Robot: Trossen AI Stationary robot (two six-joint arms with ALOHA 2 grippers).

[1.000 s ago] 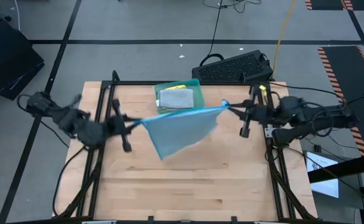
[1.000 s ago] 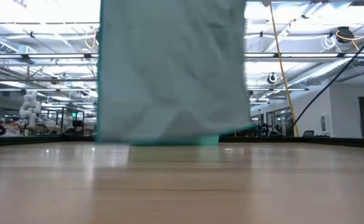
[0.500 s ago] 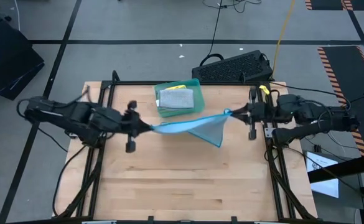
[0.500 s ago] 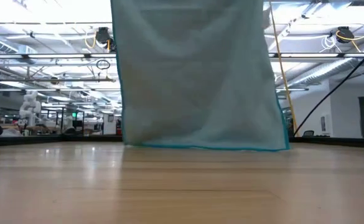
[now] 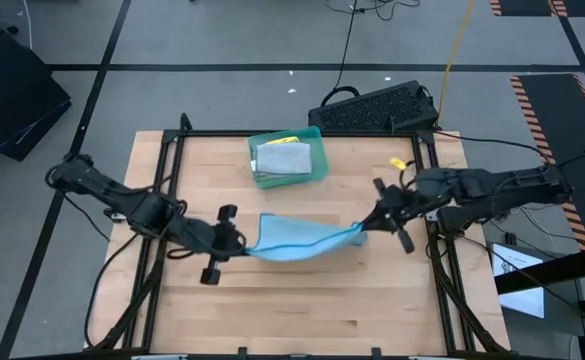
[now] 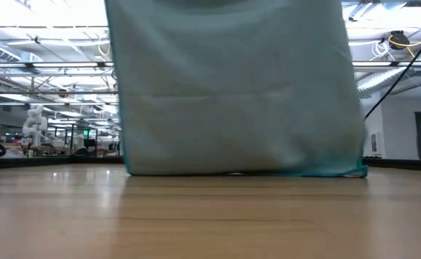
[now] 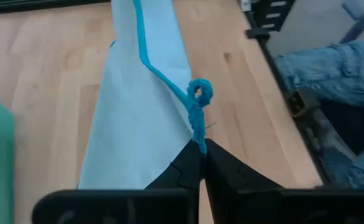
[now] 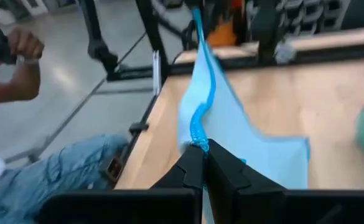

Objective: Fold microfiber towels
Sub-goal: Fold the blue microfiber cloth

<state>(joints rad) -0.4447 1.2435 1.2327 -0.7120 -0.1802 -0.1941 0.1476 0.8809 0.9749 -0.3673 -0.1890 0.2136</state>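
A light blue microfiber towel (image 5: 302, 240) hangs spread between my two grippers over the middle of the table. In the low view it fills the picture as a wide sheet (image 6: 239, 93) whose lower edge (image 6: 246, 173) reaches the table top. My left gripper (image 5: 242, 240) is shut on its left top corner, and my right gripper (image 5: 365, 228) is shut on its right top corner. A teal tray (image 5: 315, 135) at the far middle holds folded towels, a grey one (image 5: 284, 158) on top. My left gripper pinches the towel's corner (image 7: 198, 134) between its two fingertips, just under the hem's small blue loop (image 7: 200, 92), slanting down from the table's left. The towel hangs below it. My right gripper pinches the opposite top corner's darker blue hem (image 8: 199, 138) between its fingertips, coming nearly level from the table's right. The top edge between the two holds sags a little.
A black case with a handle lies beyond the table's far edge. Black frame rails (image 5: 164, 180) run along both table sides. A person in jeans (image 8: 63, 168) sits beside the table, one hand (image 8: 21, 45) raised. Bare wood lies toward the near edge.
Both grippers have gone down and toward the near edge, both tipping and rolling. The towel, at first flung out slanting toward the near edge, has swung down and now hangs lower, with its lower edge at the table top.
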